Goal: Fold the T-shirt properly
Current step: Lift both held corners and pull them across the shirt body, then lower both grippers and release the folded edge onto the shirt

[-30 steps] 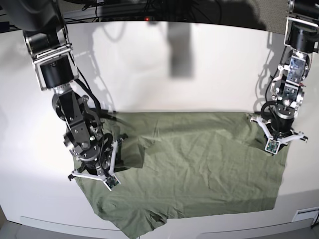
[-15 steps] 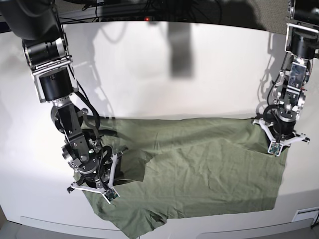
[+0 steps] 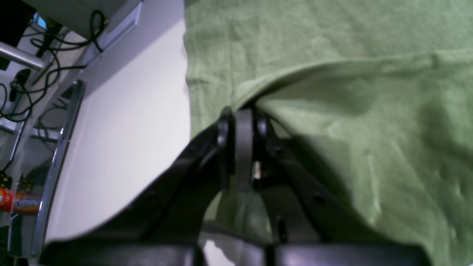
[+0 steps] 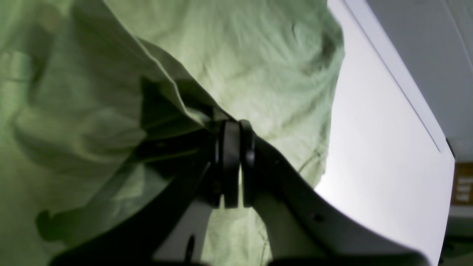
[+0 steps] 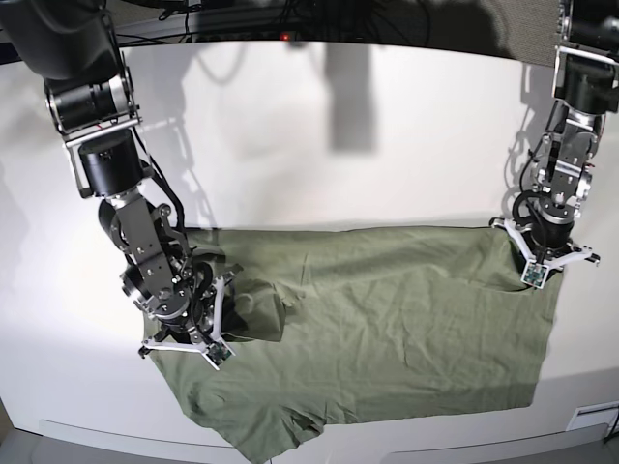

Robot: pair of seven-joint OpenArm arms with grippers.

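**Inspector:** Base view first. What lies on the white tabletop (image 5: 319, 135)?

**Assistant:** The soft, wrinkled sage-green cotton T-shirt (image 5: 387, 319), spread wide across the near half of the table. Its lower edge reaches the table's front lip, and a sleeve hangs at the bottom left. The left gripper (image 5: 538, 259), on the right side of this view, sits down at the shirt's upper right corner. The right gripper (image 5: 193, 333), on the left side, is pressed into a bunched fold at the shirt's left end.

**Inspector:** Can the jaws be judged from there?

**Assistant:** No, both are too small.

**Inspector:** Left wrist view, then.

**Assistant:** The left gripper (image 3: 240, 122) has its black fingers (image 3: 243, 147) drawn together, pinching a raised ridge of the T-shirt (image 3: 332, 55). The cloth lifts into a fold that runs away to the right from the fingertips. Bare tabletop (image 3: 122, 147) lies to the left, with a metal rail and dark cables beyond the table edge.

**Inspector:** Right wrist view?

**Assistant:** The same finding. The right gripper (image 4: 233, 129) is clamped tight with almost no gap, its fingers (image 4: 230, 162) nipping a hemmed edge of the T-shirt (image 4: 240, 55). Cloth drapes in loose folds on the left and above. Tabletop (image 4: 369, 155) shows on the right, close beside the shirt's edge.
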